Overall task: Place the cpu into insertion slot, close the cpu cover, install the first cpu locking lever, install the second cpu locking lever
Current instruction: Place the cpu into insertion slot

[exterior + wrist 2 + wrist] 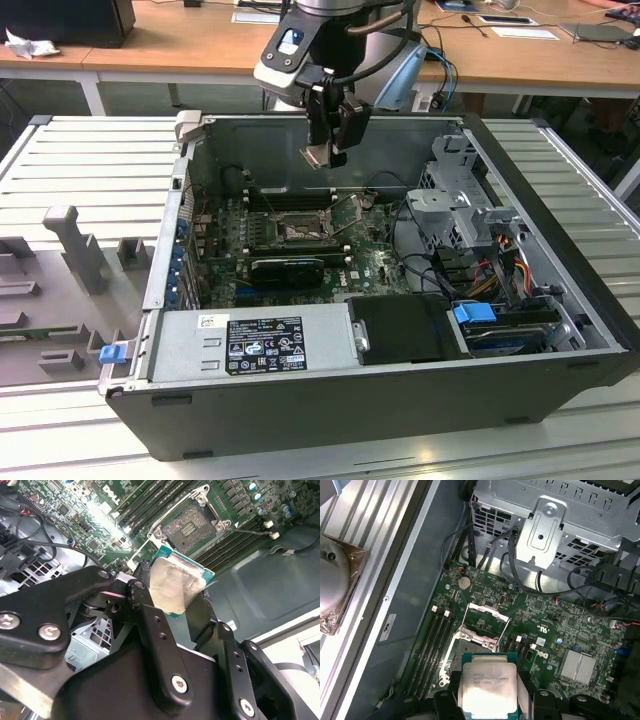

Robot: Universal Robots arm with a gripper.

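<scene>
My gripper (pixel 322 150) hangs over the open computer case, shut on the cpu (pixel 175 585), a flat square chip with a pale silvery face and a green edge. In both wrist views the chip sits between the black fingers (pixel 145 600), held well above the green board. The insertion slot (pixel 192 525), a square socket with a greyish centre, lies open beneath and a little beyond the chip. The cpu cover (pixel 489 612), a thin silvery frame, stands flipped up at the socket's far side. A thin locking lever (pixel 250 530) sticks out beside the socket.
Long black memory slots (pixel 432 640) flank the socket. A black expansion card (pixel 285 268) lies nearer the power supply (pixel 250 345). A metal drive cage (pixel 545 525) with cables stands at the exterior view's right. The case walls (pixel 330 125) enclose the board.
</scene>
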